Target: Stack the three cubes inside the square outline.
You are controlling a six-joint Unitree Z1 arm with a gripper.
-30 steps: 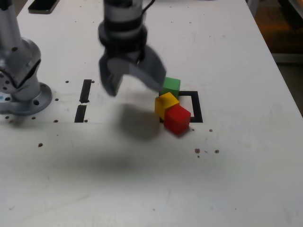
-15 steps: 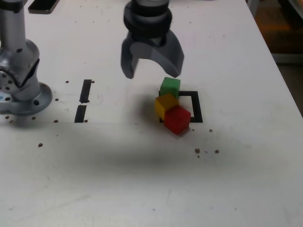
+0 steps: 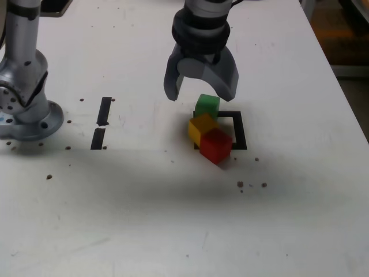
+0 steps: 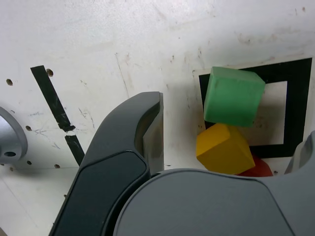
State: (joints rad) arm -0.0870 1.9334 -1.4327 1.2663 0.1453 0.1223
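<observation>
Three cubes lie touching in a slanted row on the white table, none on top of another. The green cube [image 3: 207, 107] [image 4: 232, 97] is farthest back, the yellow cube [image 3: 202, 128] [image 4: 224, 149] is in the middle, and the red cube [image 3: 217, 145] [image 4: 257, 168] is nearest. They overlap the left side of the black square outline [image 3: 240, 130] [image 4: 297, 98] as the exterior view shows it; its white centre is mostly hidden. My gripper [image 3: 200, 89] hangs open just above and behind the green cube, holding nothing. One dark finger [image 4: 147, 130] fills much of the wrist view.
Two short black bars [image 3: 104, 109] [image 3: 98, 138] lie at the exterior view's left. The arm's metal base [image 3: 26, 112] stands at the far left. Small dark specks [image 3: 252, 184] dot the table in front of the cubes.
The open gripper has swung toward the exterior view's right, from left of the cubes to over the green cube. The cubes have not moved.
</observation>
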